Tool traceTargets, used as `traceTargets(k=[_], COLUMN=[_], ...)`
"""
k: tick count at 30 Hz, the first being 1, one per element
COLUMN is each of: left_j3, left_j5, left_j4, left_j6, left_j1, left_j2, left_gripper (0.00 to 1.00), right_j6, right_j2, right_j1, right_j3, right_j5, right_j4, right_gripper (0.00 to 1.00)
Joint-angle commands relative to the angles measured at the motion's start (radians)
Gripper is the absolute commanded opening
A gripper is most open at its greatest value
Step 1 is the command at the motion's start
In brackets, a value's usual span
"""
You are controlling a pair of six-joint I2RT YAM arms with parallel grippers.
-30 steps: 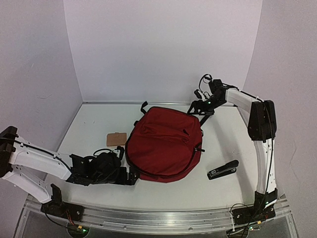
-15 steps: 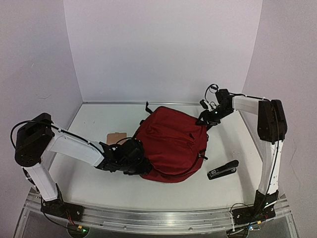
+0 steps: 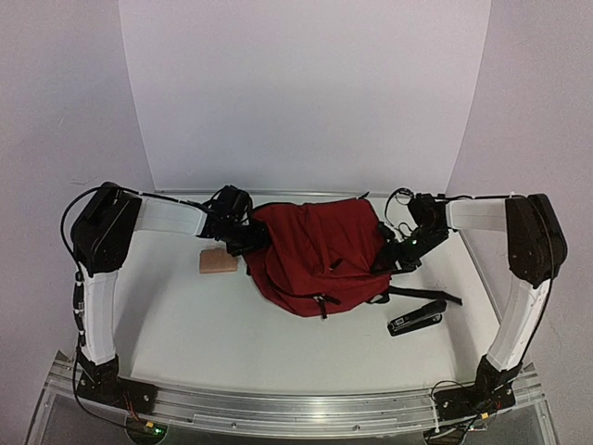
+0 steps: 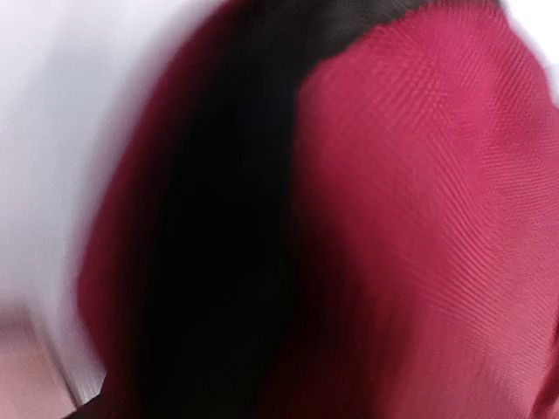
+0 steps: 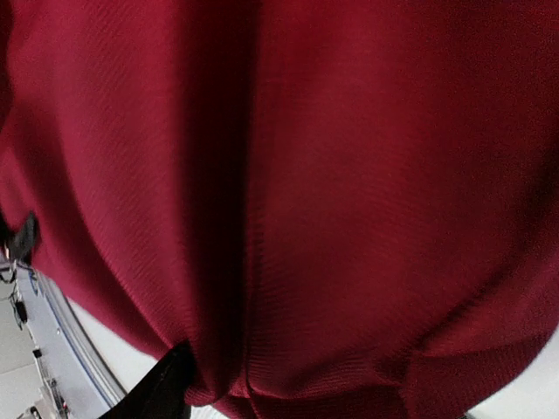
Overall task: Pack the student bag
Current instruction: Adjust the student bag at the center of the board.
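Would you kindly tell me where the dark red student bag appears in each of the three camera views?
Top external: the student bag lies in the middle of the picture.
Left wrist: its red fabric fills the centre and right, blurred.
Right wrist: it fills nearly the whole picture.
Shared landmark: the bag's black straps, probably the dark band in the left wrist view.

No writing, label, brand or number can be read anywhere: the dark red fabric backpack (image 3: 315,252), the black stapler (image 3: 417,317) and the small tan card (image 3: 216,263) all show plain surfaces at this distance. Both wrist views give mostly red cloth, with no lettering legible.
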Motion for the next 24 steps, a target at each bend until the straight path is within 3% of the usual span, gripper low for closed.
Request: traceTargets(k=[1,4,8,15,24], left_j3=[0.255,0.25,0.125,-0.163,-0.405], left_j5=[0.071,0.033,-0.001,0.011,-0.016], left_j4=[-0.077,-0.098,-0.093,-0.041,0.074], left_j6=[0.116,0.135,0.122,0.042,-0.114], left_j1=[0.022,0.028,0.028,-0.015,-0.152], left_j2=[0.057,-0.016,-0.15,-0.372,-0.474], left_gripper=[0.74,0.82,0.86,0.92,0.93], right_j6=[-0.015,-0.011,-0.015,0.032,0.061], right_j2=[-0.108,-0.158,-0.155,0.038,0.252], right_j1=[0.152,0.162,0.103,0.03,0.029], right_j3=[-0.032,0.022,0.145,0.4,0.67], right_j5=[-0.147,-0.152,-0.071,0.103,0.13], right_j4=[-0.061,-0.066,-0.067,-0.066,-0.063], right_gripper=[0.64,0.66,0.73,0.81,0.9])
